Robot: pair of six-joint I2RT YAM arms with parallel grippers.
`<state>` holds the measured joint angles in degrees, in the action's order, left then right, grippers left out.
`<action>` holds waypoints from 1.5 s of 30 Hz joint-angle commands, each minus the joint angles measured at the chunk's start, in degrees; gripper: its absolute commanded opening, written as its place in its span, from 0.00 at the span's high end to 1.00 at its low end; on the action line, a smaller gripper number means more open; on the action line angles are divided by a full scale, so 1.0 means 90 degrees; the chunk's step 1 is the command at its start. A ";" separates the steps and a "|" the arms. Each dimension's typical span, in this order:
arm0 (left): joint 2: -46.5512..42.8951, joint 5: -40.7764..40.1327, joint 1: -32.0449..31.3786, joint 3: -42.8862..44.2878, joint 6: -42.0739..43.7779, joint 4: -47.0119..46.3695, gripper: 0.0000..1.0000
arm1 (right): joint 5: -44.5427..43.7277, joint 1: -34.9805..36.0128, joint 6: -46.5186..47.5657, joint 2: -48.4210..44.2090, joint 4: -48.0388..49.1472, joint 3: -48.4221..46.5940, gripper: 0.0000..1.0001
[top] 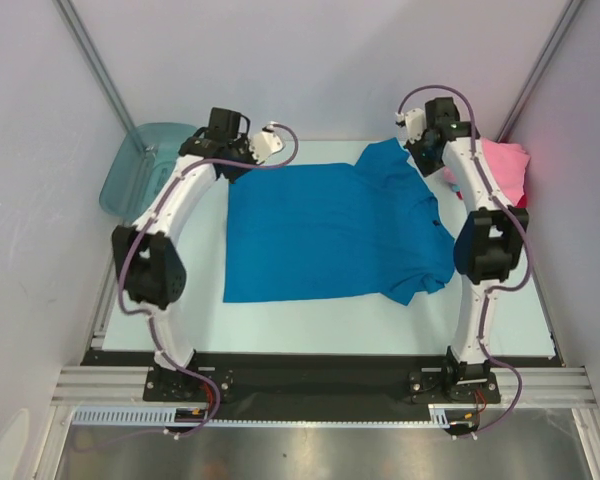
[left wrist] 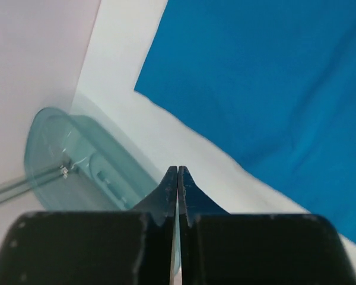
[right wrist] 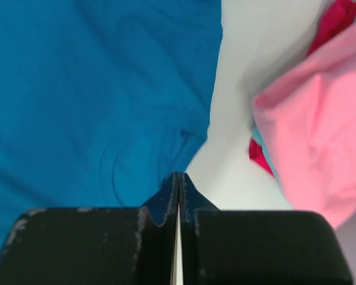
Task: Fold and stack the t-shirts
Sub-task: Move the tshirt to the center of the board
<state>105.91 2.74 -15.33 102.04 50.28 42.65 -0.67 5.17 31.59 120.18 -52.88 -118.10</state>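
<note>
White tabletop, blue t-shirt lengthwise left-right, collar rightward.

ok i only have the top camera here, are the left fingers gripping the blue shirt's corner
observer: no. The left wrist view shows the left fingers shut on nothing, over the table between the blue shirt and the teal tub.
operator: and the right ones
observer: The right fingers are shut and empty too, with their tips at the blue shirt's edge.
operator: what's in that pile behind the right arm
observer: A pink shirt lies on top, with red cloth showing under it.
</note>
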 commanded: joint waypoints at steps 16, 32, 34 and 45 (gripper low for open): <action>0.3037 0.0574 0.0034 0.2627 -0.1427 0.1579 1.00 | 0.0445 0.0480 -0.1362 0.2340 0.0466 -0.1536 1.00; 0.3750 0.0223 -0.0005 0.2842 -0.1563 0.1804 1.00 | 0.0250 0.0324 -0.1323 0.2701 0.0573 -0.1594 1.00; 0.3789 0.0203 -0.0005 0.2881 -0.1602 0.1804 0.99 | 0.0240 0.0324 -0.1323 0.2682 0.0573 -0.1633 1.00; 0.3779 0.0203 -0.0015 0.2940 -0.1632 0.1813 1.00 | -0.0139 0.0090 -0.1070 0.2437 0.1257 -0.1955 1.00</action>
<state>140.46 4.67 -15.27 125.71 36.91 58.81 1.06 7.07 20.60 143.83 -44.99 -132.53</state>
